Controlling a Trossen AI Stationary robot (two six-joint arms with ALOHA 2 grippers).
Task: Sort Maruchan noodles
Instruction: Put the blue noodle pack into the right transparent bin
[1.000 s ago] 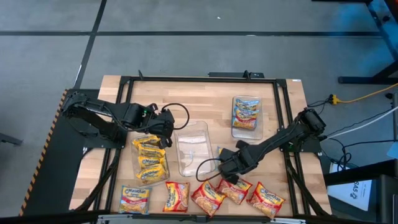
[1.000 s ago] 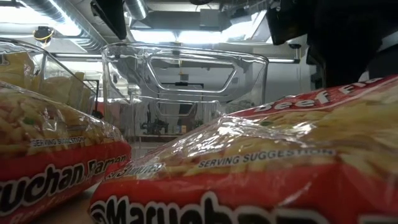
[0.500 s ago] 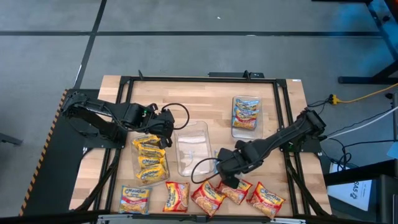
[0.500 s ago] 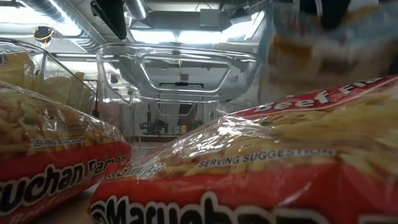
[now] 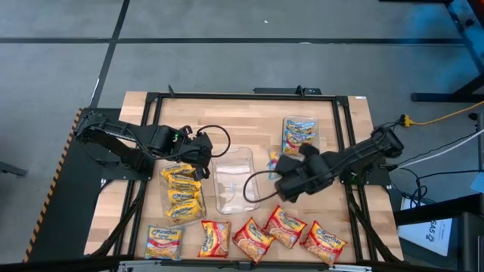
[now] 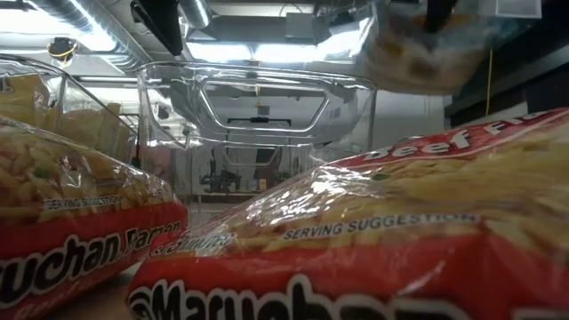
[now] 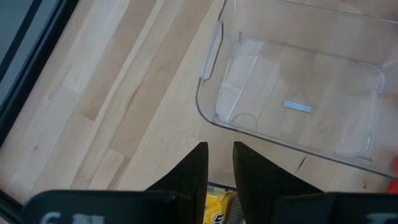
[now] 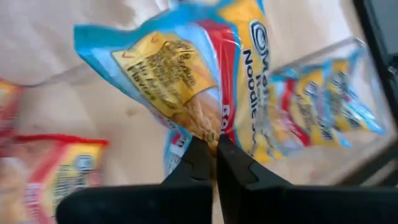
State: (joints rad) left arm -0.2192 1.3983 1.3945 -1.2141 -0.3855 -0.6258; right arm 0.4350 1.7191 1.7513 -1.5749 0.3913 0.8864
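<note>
Maruchan noodles lie in a row by the table's near edge: one yellow packet [image 5: 164, 242] and several red-orange ones [image 5: 252, 240]. More yellow packets fill the left clear tray [image 5: 183, 194], and blue-edged ones fill the far right tray [image 5: 300, 140]. The middle tray [image 5: 234, 185] is bare. My right gripper [image 5: 274, 168] hangs between the middle and right trays, shut on a blue-edged packet [image 8: 205, 81]. My left gripper [image 7: 219, 165] waits above the left tray's far end, fingers slightly apart with nothing between them. My right gripper pinches the blue-edged packet between its two fingers [image 8: 233, 165], on the crinkled wrapper near one edge [image 8: 208, 127]. The fingers come from above, slanting down. The packet is lifted clear of the table and shows high in the low view [image 6: 418, 44].
Two red-orange packets [image 6: 382, 240] fill the low view's foreground, with the bare middle tray [image 6: 258, 98] behind them. A dark metal frame [image 5: 242, 98] runs round the wooden table. Cables loop by both grippers.
My right gripper has risen from the row of packets at the near edge and gone toward the far edge, tipping more steeply downward. The blue-edged packet has come up with it, lifted clear of the table.
</note>
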